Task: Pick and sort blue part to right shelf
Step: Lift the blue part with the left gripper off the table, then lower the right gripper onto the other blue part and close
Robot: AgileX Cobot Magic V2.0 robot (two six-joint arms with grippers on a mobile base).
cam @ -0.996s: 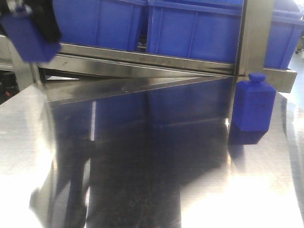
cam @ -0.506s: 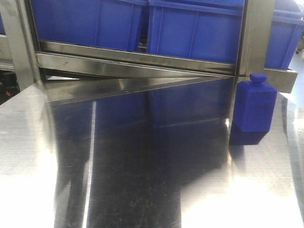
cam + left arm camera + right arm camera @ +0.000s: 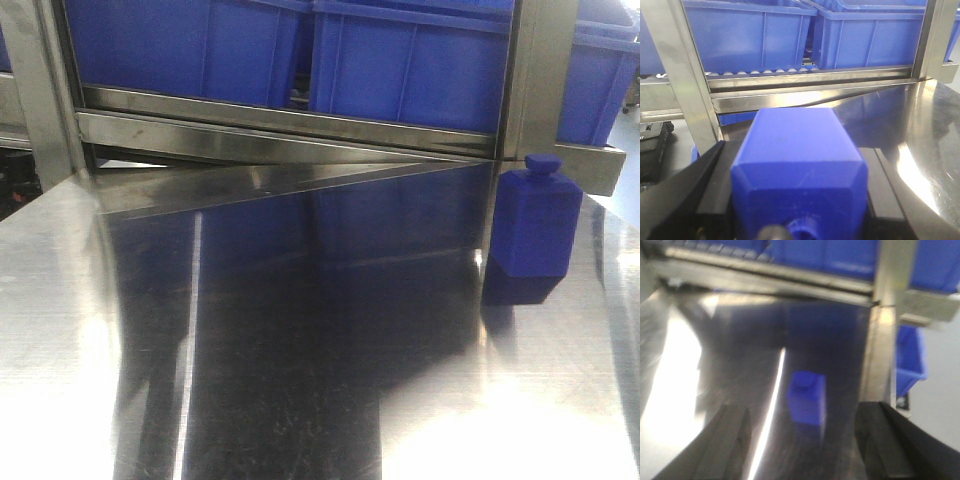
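Note:
My left gripper is shut on a blue block-shaped part, which fills the left wrist view; black fingers press its sides. It is held in front of the shelf's steel rail and blue bins. A second blue part, shaped like a bottle with a cap, stands upright on the steel table at the right, beside the shelf post. My right gripper is open above the table with that part ahead between its fingers; this view is blurred. Neither gripper shows in the front view.
The grey steel rack with large blue bins runs along the back of the shiny steel table. An upright post stands at the right, another at the left. A small blue bin sits beyond the post.
About two seconds ago my left gripper with the blue part was at the front view's upper left; it has since left that view. The standing part has not moved.

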